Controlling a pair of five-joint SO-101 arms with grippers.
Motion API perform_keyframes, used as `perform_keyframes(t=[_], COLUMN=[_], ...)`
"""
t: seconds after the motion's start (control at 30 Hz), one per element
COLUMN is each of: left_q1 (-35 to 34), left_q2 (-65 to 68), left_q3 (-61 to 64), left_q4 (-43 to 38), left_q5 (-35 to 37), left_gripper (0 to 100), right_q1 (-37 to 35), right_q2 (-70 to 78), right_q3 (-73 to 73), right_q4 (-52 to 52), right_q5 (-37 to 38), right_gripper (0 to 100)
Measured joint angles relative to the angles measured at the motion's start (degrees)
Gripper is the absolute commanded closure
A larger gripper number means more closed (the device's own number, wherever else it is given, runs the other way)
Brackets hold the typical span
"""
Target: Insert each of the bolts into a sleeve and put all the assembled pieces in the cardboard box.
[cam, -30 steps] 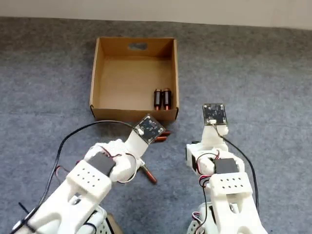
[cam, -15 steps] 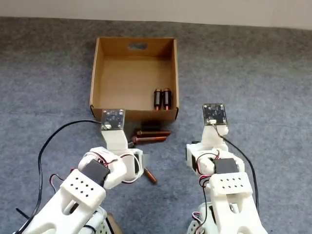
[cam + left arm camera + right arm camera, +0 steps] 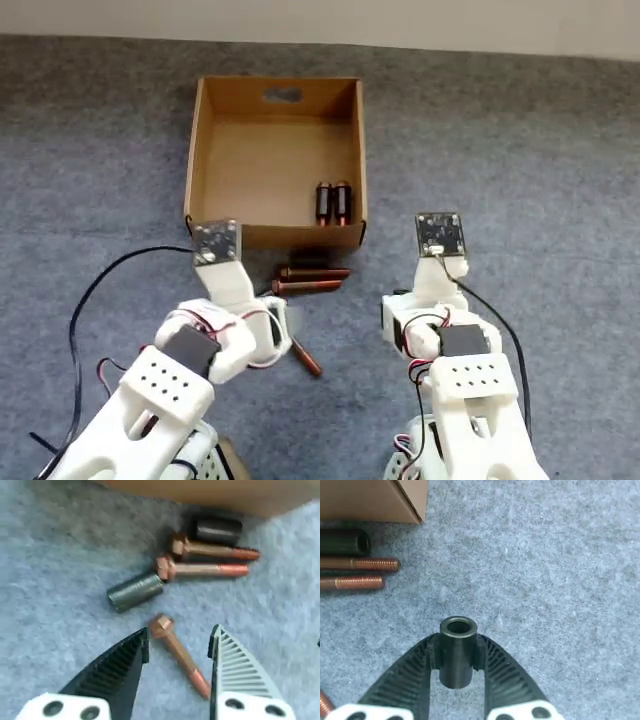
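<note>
I log the grey desk [image 3: 540, 150] first. The cardboard box [image 3: 260, 160] sits upper centre in the high view. My left tool [image 3: 180, 630] is spread, and one loose bolt [image 3: 179, 655] lies on the desk between its fingers. My right tool [image 3: 456, 642] is pinching a black sleeve [image 3: 456, 670], lower right of centre. Two assembled pieces [image 3: 333, 203] lie side by side in the box's lower right corner. Two more bolts [image 3: 318, 272] lie just below the box's front wall, with a grey sleeve [image 3: 135, 591] near them.
</note>
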Motion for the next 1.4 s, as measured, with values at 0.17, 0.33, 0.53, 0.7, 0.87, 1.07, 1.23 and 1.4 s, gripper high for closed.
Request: perform_keyframes(t=[0.17,0.33,0.53,0.7,0.87,1.07,1.23,1.4], left_q1=[0.1,1.2,9.1,10.7,10.7,10.7,10.7,10.6], left_q2=[3.6,13.8,21.4,21.9,22.1,22.1,27.3,37.2], left_q3=[-2.2,-6.9,-10.7,-10.7,-7.3,-6.4,-6.5,-11.8], left_q4=[1.0,1.3,5.5,6.0,0.1,-2.7,-4.1,-4.0], left_q5=[0.0,0.0,0.0,0.0,0.0,0.0,0.3,0.4], left_gripper=[79,79,79,79,79,79,79,84], right_q1=[0.0,0.0,0.0,0.0,0.0,0.0,0.0,0.0], right_q2=[0.0,0.0,0.0,0.0,0.0,0.0,0.0,0.0], right_q3=[0.0,0.0,0.0,0.0,0.0,0.0,0.0,0.0], right_q4=[0.0,0.0,0.0,0.0,0.0,0.0,0.0,0.0], right_q5=[0.0,0.0,0.0,0.0,0.0,0.0,0.0,0.0], right_gripper=[99.2,99.2,99.2,99.2,99.2,99.2,99.2,99.2])
